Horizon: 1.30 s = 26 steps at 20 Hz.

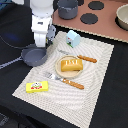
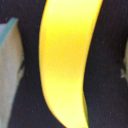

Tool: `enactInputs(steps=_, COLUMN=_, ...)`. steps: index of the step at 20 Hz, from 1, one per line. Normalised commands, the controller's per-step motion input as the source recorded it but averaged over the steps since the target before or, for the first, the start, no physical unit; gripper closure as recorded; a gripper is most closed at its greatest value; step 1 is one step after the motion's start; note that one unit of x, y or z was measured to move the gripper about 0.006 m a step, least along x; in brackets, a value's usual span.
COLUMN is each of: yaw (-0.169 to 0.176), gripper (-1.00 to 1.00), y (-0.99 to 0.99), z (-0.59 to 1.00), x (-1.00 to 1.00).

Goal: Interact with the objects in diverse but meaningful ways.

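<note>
The arm's gripper (image 1: 40, 44) hangs just beyond the frying pan (image 1: 34, 56) at the exterior view's left, just off the edge of the placemat (image 1: 95, 75). The wrist view is filled by a banana (image 2: 65, 60) running lengthwise between the two pale fingers (image 2: 10, 75), seen at either edge of the frame with dark gaps between them and the fruit. So the jaws stand wide and bracket the banana, but whether they touch or grip it I cannot tell; in the exterior view the banana itself is hidden behind the gripper. Judging from this, the banana lies on the dark cloth just beyond the pan, and the step in hand is either picking it up or setting it down there. The other items look untouched and tidily laid: a bread loaf (image 1: 71, 65) sits on a plate (image 1: 59, 71) in the middle of the mat, a fork (image 1: 64, 80) on the near side and a knife (image 1: 80, 56) on the far side, a yellow box (image 1: 37, 87) at the near corner, a blue carton (image 1: 73, 38) at the far edge. A pot (image 1: 67, 8) stands on the toy stove (image 1: 100, 22) beyond. With such an open task, much is left: only the banana and pan seem in play.
</note>
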Motion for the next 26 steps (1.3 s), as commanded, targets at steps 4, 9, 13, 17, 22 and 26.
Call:
enactInputs(steps=4, yaw=0.0, gripper=1.0, y=0.0, z=-0.03, x=-0.2)
enactInputs(steps=9, yaw=0.0, gripper=1.0, y=0.06, z=0.17, x=-0.02)
enactInputs(steps=13, yaw=0.0, gripper=1.0, y=0.16, z=0.59, x=0.0)
enactInputs(steps=17, yaw=0.0, gripper=1.0, y=0.23, z=0.9, x=0.01)
enactInputs(steps=22, yaw=0.0, gripper=1.0, y=0.25, z=0.89, x=0.09)
enactInputs(steps=26, yaw=0.0, gripper=1.0, y=0.2, z=0.73, x=0.25)
